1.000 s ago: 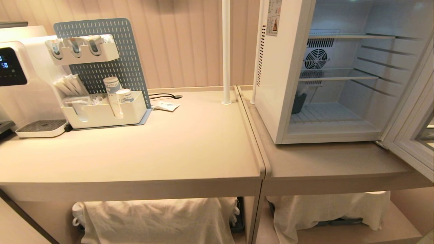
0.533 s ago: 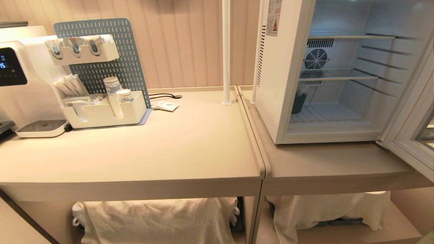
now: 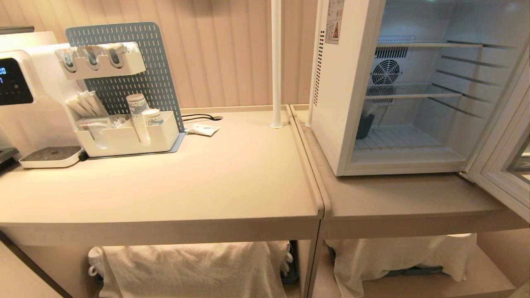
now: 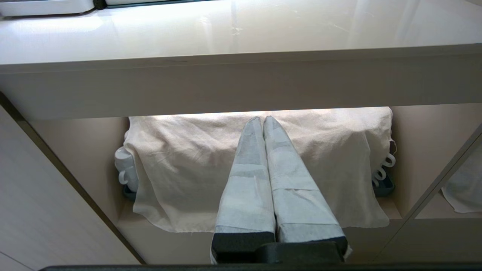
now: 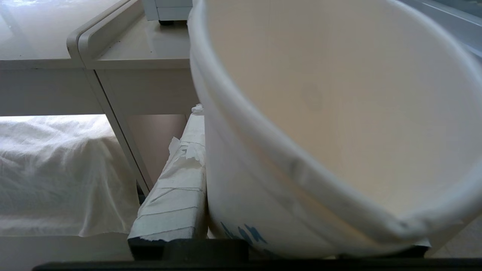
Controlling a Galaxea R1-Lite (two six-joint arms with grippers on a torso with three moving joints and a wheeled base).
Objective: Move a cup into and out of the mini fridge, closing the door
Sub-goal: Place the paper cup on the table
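Observation:
The mini fridge [image 3: 337,95] stands on the right-hand counter with its door [image 3: 503,165] swung wide open to the right, showing wire shelves and a round rear fan. In the right wrist view the cup [image 5: 339,113], white with blue print, fills most of the picture. My right gripper [image 5: 278,120] is shut on it; one taped finger [image 5: 177,180] presses its side and the other is hidden behind it. This gripper is low, in front of the counters. My left gripper [image 4: 262,122] is shut and empty, pointing at the cloth under the left table. Neither arm shows in the head view.
On the left table [image 3: 207,178] stand a drink machine [image 3: 25,95], a white organizer [image 3: 128,138] with stacked cups [image 3: 138,116] and a white pole [image 3: 276,62]. A small dark holder [image 3: 364,124] sits inside the fridge. Cloth-covered crockery [image 3: 190,267] fills the shelves under both counters.

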